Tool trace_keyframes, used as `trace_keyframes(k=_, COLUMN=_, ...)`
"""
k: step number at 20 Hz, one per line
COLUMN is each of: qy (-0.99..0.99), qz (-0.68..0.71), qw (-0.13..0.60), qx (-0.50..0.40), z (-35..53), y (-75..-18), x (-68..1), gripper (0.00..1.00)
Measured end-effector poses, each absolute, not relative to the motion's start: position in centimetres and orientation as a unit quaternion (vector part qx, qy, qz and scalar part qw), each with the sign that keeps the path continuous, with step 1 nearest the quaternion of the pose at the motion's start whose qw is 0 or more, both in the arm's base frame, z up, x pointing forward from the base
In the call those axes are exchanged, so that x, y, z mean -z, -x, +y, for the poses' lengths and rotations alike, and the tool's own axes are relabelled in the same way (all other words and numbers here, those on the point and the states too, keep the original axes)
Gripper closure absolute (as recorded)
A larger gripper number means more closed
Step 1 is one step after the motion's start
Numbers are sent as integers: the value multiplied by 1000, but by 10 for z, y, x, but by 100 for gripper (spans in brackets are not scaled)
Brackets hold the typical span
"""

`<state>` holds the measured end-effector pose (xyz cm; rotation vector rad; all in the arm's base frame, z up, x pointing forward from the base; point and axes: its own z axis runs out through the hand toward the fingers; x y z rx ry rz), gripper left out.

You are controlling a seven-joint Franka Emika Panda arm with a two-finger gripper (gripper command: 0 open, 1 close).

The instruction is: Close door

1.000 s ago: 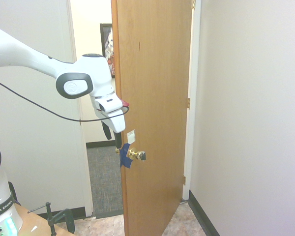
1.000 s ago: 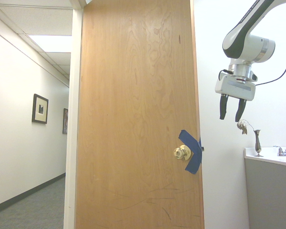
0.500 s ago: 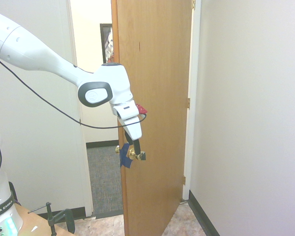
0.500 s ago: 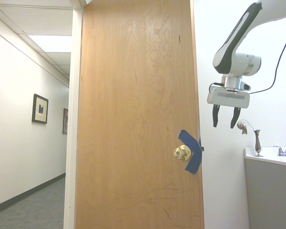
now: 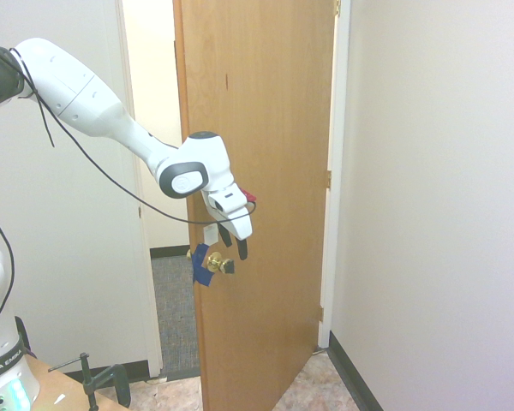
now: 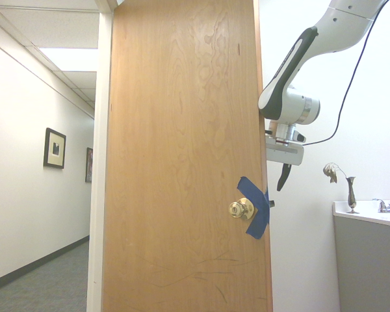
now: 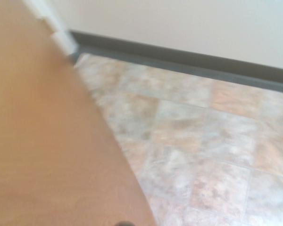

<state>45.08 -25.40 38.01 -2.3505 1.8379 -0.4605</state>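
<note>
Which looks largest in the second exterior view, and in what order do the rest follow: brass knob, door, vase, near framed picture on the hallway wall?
1. Door
2. Near framed picture
3. Brass knob and vase: too alike to rank; the vase is taller but thinner.

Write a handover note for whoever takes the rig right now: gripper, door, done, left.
Gripper: empty, fingers apart, at the room-side face of the door just above the brass knob; whether it touches the door is unclear.
Door: ajar, with the hallway carpet showing past its free edge. Blue tape is around the edge by the knob.
Done: arm placed on the room side; door not closed.
Left: swing the door into its frame, probably by pushing near the knob, then check it is shut.
</note>
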Motion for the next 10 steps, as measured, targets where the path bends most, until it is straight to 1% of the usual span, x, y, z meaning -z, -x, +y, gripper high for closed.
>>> trace_keyframes(k=4, qy=834, qz=522, qw=86, qx=158, z=-68, y=-513, x=-368, gripper=0)
trace_keyframes(k=7, qy=864, qz=472, qw=85, qx=152, z=71, y=-548, x=-358, gripper=0)
trace_keyframes(k=10, qy=877, qz=454, qw=77, qx=140, z=162, y=-575, x=-350, gripper=0)
